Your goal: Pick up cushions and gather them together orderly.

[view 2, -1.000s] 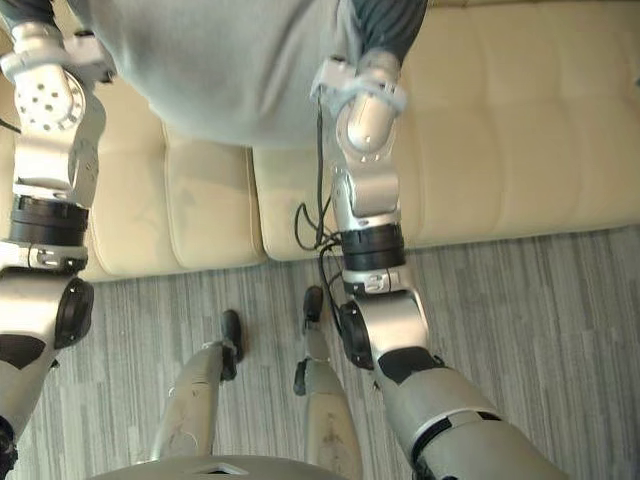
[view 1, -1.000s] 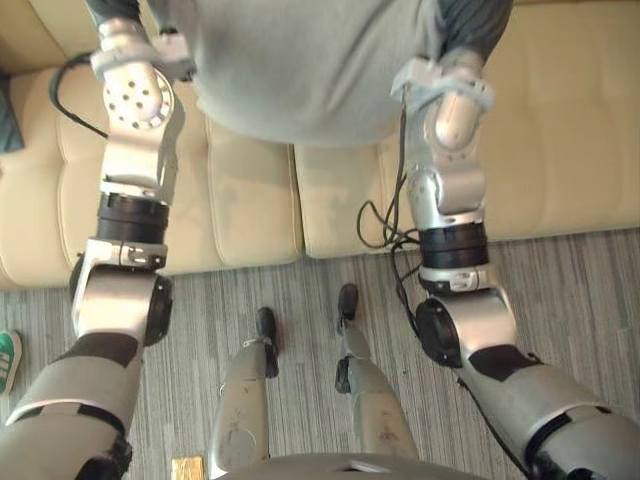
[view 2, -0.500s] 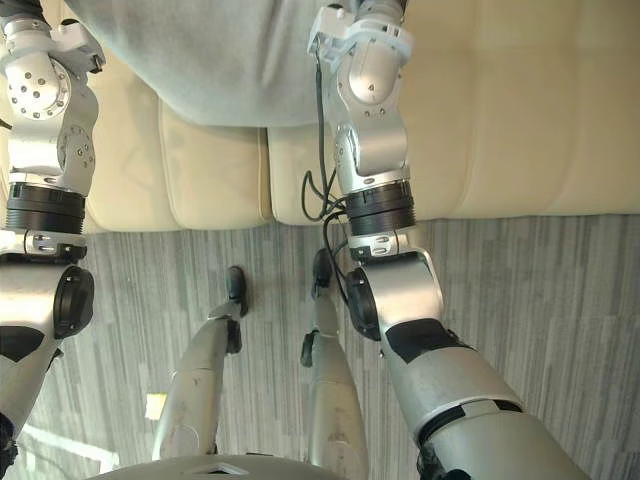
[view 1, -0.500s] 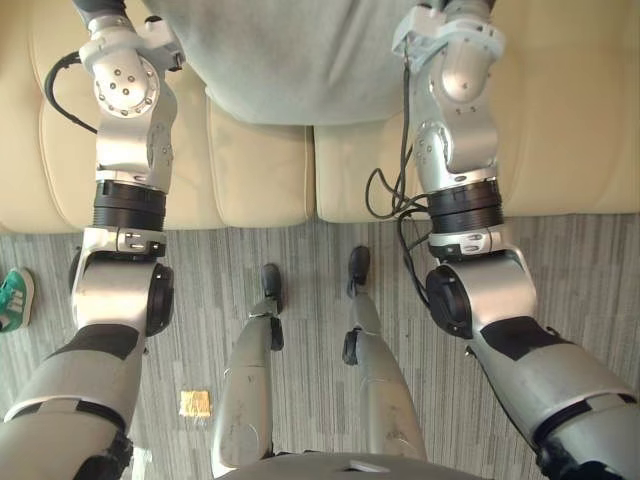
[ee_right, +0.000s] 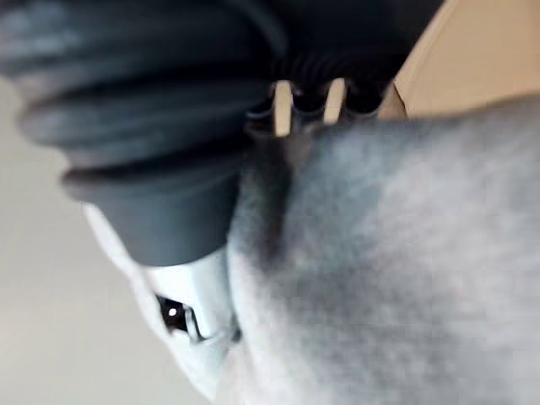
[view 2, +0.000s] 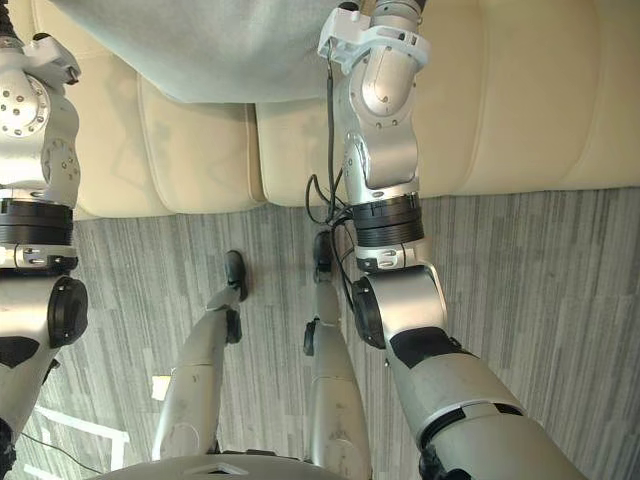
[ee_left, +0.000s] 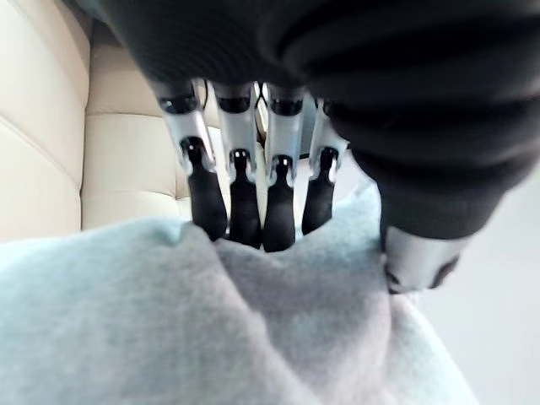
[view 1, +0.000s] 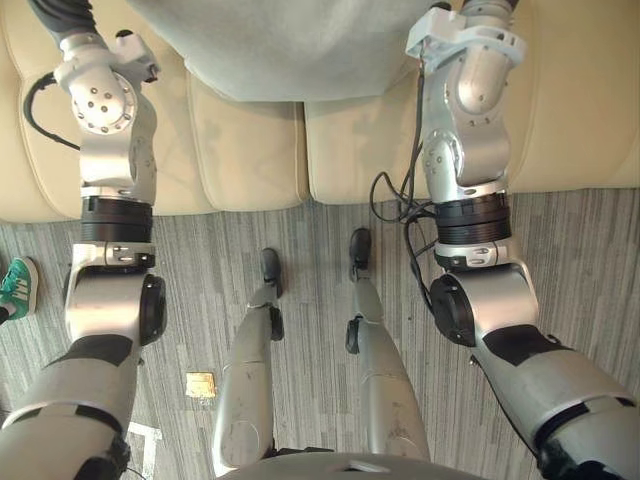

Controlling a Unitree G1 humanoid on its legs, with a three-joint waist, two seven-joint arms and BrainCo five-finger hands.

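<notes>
Grey cushion (view 1: 290,45), upper centre, being released onto beige sofa (view 1: 250,150); left hand (ee_left: 245,194) letting go of its edge, right hand (ee_right: 169,194) grip cannot be told; placement under way

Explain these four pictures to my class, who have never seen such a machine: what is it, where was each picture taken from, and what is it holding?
This is a humanoid robot. Two pictures come from cameras in its head, looking down past its arms; two come from a camera on each wrist. A grey cushion is being released from its hands onto a cream sofa. The left hand is letting go of the fabric between fingers and thumb; the right hand lies against the cushion, its grip hidden. Below is grey striped carpet, with a person's green shoe at the robot's left.
</notes>
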